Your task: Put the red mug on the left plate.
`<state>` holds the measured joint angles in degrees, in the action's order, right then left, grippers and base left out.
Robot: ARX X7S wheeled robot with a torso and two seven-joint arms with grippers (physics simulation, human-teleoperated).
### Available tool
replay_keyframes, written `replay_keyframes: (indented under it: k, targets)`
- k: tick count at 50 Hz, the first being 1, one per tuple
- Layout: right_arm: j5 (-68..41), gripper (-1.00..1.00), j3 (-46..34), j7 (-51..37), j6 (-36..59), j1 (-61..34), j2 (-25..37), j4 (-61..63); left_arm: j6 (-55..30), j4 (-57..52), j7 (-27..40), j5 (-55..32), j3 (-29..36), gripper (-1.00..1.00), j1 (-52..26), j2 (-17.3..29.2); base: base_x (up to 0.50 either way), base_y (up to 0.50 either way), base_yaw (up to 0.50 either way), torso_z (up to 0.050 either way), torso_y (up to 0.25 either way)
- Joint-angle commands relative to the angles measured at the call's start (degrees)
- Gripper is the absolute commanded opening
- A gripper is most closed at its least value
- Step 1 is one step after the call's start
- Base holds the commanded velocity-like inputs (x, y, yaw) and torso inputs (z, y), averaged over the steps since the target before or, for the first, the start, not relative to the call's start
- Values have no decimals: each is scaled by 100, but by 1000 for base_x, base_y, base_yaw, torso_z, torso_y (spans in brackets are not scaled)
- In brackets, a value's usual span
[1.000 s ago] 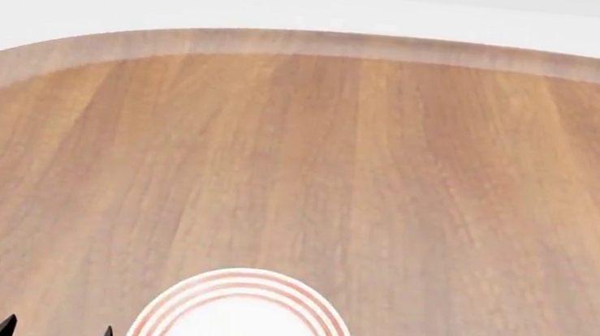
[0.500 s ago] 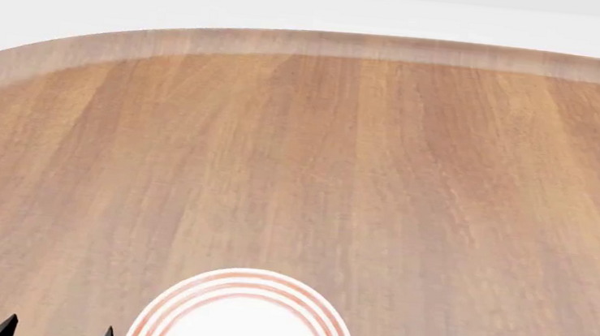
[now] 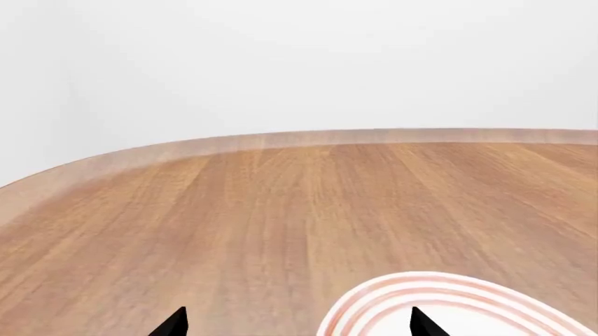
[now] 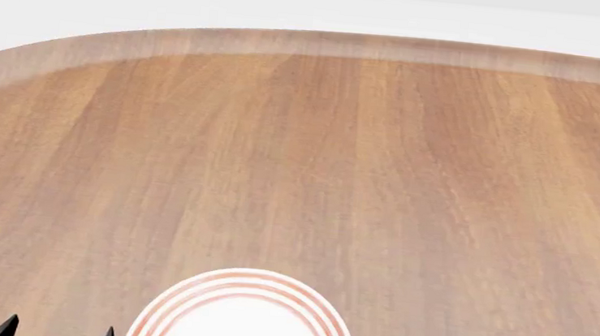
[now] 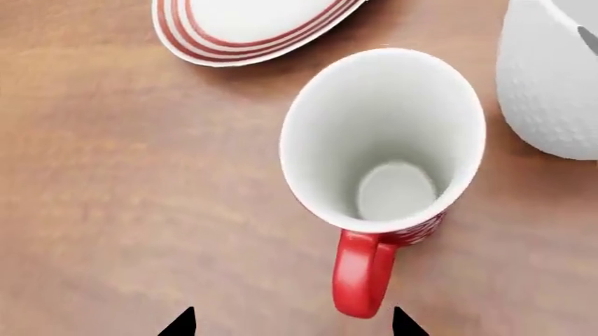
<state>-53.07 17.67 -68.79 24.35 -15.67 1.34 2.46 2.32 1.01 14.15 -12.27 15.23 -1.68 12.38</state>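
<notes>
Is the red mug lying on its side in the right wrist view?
No, the red mug stands upright on the table, open mouth facing the camera.

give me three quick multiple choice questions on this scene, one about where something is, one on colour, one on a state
1. In the right wrist view, the red mug with white inside stands:
A. on the wooden table
B. on a plate
C. inside the white mug

2. The rings on the round white plate are:
A. blue
B. red
C. green

3. The red mug is:
A. upright and empty
B. tipped over
C. full of liquid

Answers: 1 A, wood shows all around it, the plate rim beside it. 2 B, thin red rings circle the rim. 3 A, its bare white bottom shows.
</notes>
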Motion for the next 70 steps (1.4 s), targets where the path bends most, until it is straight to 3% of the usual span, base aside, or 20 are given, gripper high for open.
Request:
replay_keyframes:
  k: [1,24,70]
  targets:
    - [-306,100,-145,145,-427,-22,47,-318,8,16,19,-21,24,100,-13,18,0,0,0,0,0]
    - [-329,100,-504,-438,-362,142,362,659,25,26,56,-56,83,100,-34,57,0,0,0,0,0]
    - [-242,100,-602,-232,-807,92,504,-192,86,8,144,-143,184,100,-36,139,0,0,0,0,0]
